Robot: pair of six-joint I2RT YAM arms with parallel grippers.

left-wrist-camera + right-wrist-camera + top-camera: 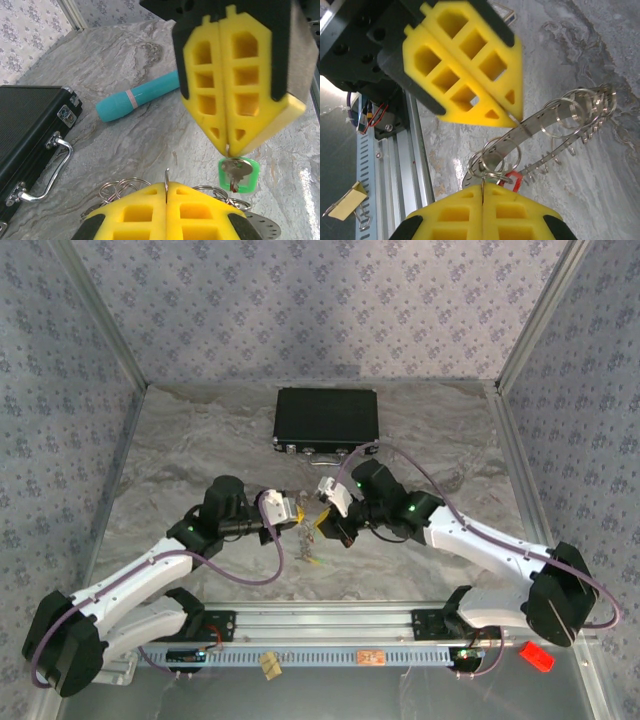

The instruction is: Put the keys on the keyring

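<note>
At table (200, 440) centre | left tool (166, 186) pinching keyring (530, 122) | green key (236, 174) pinched under right tool (227, 147)

In front of the case (325, 418), on its handle side, my left gripper (297, 517) and right gripper (323, 522) are facing tip to tip, the keyring (535, 123) sitting between them, a key (237, 174) hanging under the right one. A cylinder (137, 96) is lying near that side.

Setting: robotics lab test cell.
Enclosure: patterned backdrop walls (300, 300) on three sides, set in aluminium frame posts (103, 315).
Work surface: marble-print tabletop (200, 440).
Mounting: slotted metal rail (330, 620) along the near edge, carrying the left arm (130, 575) and right arm (490, 545).
Wiring: exposed purple cables (243, 582) on both arms.
</note>
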